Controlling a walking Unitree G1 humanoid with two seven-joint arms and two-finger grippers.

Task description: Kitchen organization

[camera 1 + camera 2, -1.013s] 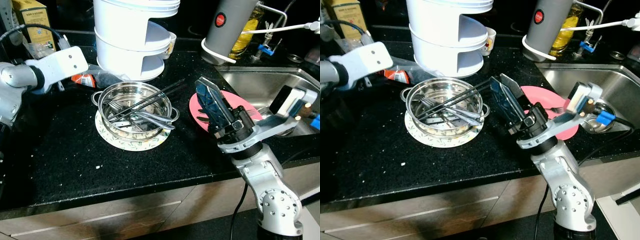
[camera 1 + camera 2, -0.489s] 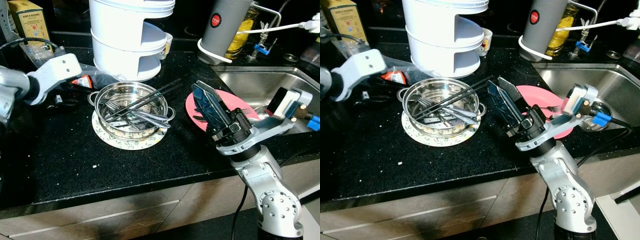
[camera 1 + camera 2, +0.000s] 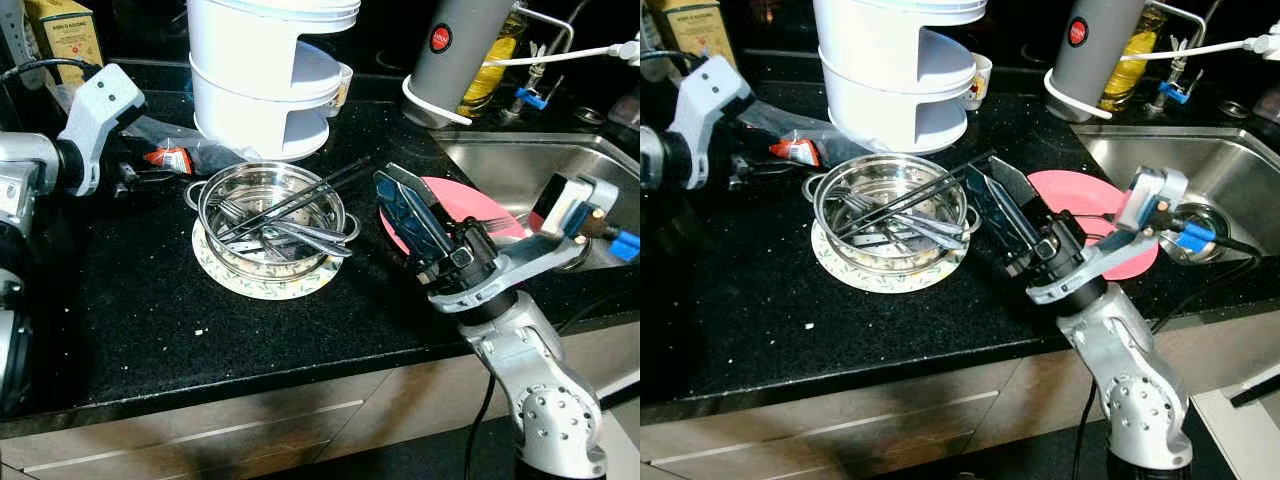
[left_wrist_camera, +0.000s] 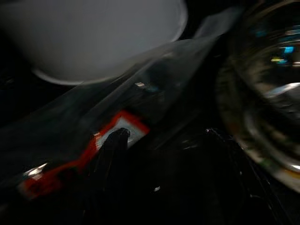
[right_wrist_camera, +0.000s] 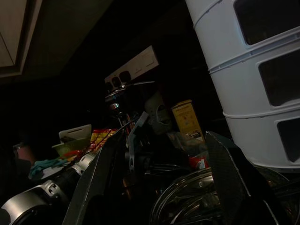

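Note:
A steel bowl [image 3: 211, 198] holding spoons, forks and black chopsticks [image 3: 300, 197] sits on a patterned plate [image 3: 235, 281]. To its right lies a pink plate [image 3: 482, 204] with a fork [image 3: 502, 222] on it. My right gripper [image 3: 396, 180] hovers open between the bowl and the pink plate, tips pointing away from me. At the back left, my left gripper [image 4: 161, 136] is open, low over a clear plastic bag with a red label [image 3: 170, 157]; one finger [image 4: 114, 143] lies over the label.
A tall white stacked container [image 3: 265, 80] stands right behind the bowl, with a cup [image 3: 343, 85] beside it. A grey kettle [image 3: 455, 60] and a yellow bottle [image 3: 490, 60] stand by the steel sink [image 3: 520, 160] at the right. A yellow box [image 3: 60, 35] is at the back left.
My left arm has turned towards the bag. The right gripper has shifted slightly left, nearer the bowl. The camera has moved a little.

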